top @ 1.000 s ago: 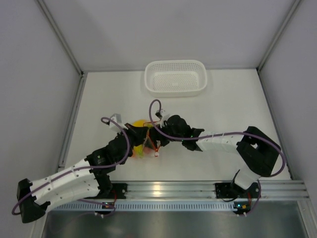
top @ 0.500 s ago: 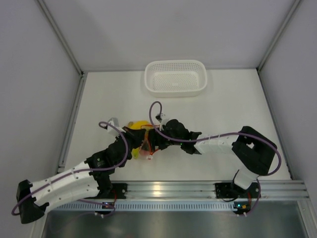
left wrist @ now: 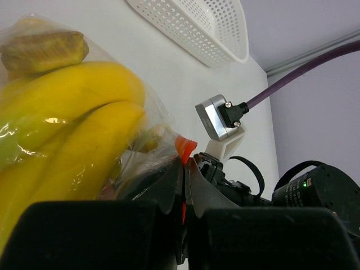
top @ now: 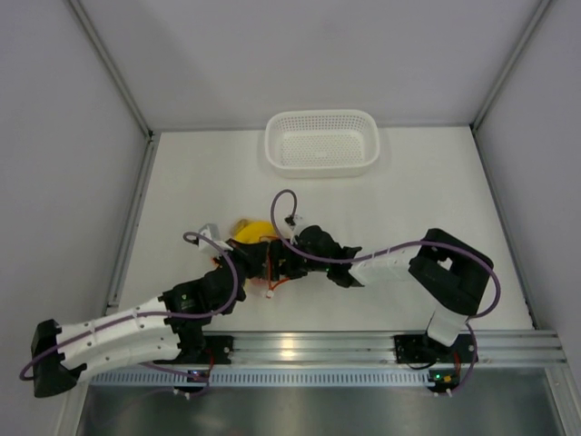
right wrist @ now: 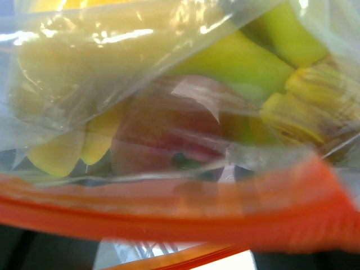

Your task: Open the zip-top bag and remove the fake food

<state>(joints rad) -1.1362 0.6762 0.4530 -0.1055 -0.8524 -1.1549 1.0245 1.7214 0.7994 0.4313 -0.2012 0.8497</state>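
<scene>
The zip-top bag (top: 253,231) lies on the table (top: 408,209), near the middle. The left gripper (left wrist: 183,167) is clamped on its orange zip strip (left wrist: 184,145). The right wrist view shows the fake food's pink peach (right wrist: 160,138) below the bananas (right wrist: 247,62). The right gripper (top: 280,263) is not holding anything.

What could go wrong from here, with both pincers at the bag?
1. The left pincer pinches only a corner of the zip strip; the slick film may slip free under pull.
2. The zip-top bag fills the right wrist view, but the right pincer is not holding it yet; it may drag the bag with its bananas rather than part the seal.
</scene>
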